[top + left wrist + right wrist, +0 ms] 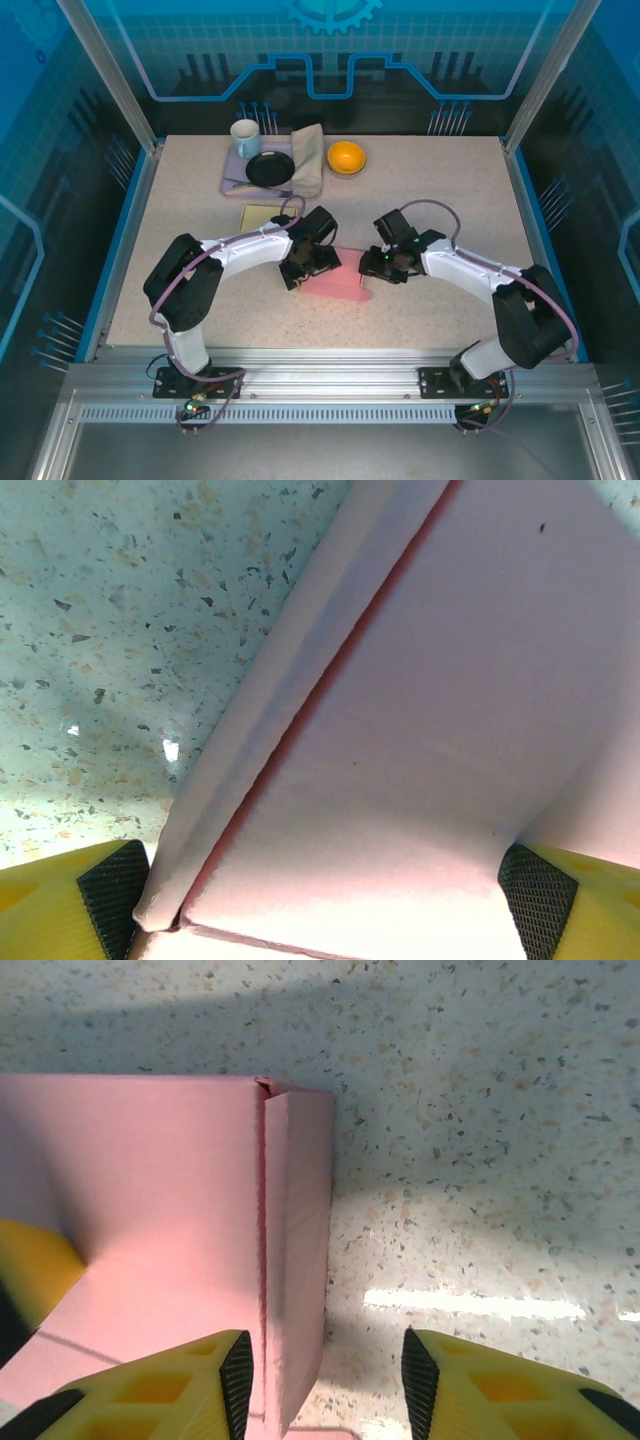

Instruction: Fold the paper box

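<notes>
Pink paper box (335, 276), partly folded, lies at the middle of the speckled stone-pattern table (200, 200), its long axis running roughly left to right between the two arms. The left gripper (325, 900) has its fingers spread wide, with a box panel and raised flap spanning between the black pads (540, 895). The right gripper (328, 1385) is half spread and straddles the box's upright side wall, one finger inside and one outside; a gap shows on the outer side. A white mug (245, 137) and an orange bowl (346, 157) stand at the far edge.
</notes>
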Robot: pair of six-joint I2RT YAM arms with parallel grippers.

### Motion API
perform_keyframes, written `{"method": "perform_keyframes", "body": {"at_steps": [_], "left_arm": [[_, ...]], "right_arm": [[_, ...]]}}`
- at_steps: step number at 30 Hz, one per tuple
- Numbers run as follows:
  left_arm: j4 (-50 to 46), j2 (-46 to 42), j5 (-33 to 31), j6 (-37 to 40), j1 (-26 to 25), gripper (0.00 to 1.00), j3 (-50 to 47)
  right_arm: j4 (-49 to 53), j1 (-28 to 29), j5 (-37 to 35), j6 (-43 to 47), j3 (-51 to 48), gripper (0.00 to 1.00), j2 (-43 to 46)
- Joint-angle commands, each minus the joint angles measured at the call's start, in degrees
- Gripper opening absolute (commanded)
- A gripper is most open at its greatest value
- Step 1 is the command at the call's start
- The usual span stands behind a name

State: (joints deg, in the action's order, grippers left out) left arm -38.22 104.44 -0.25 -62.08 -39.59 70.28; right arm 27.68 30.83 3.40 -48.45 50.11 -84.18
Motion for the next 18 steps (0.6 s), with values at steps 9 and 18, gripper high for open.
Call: {"method": "perform_keyframes", "body": {"at_steps": [9, 18], "left_arm": [[-2.7, 1.55, -1.9, -0.69, -0.11, 0.95, -0.41], [-2.76, 1.2, -1.97, -0.63, -0.1, 0.95, -0.32]], "right_arm": [[6.08, 8.0, -2.7, -2.3, -2.12, 0.45, 9.66], [0.76, 8.85, -0.79, -2.05, -6.24, 0.42, 7.83]]}}
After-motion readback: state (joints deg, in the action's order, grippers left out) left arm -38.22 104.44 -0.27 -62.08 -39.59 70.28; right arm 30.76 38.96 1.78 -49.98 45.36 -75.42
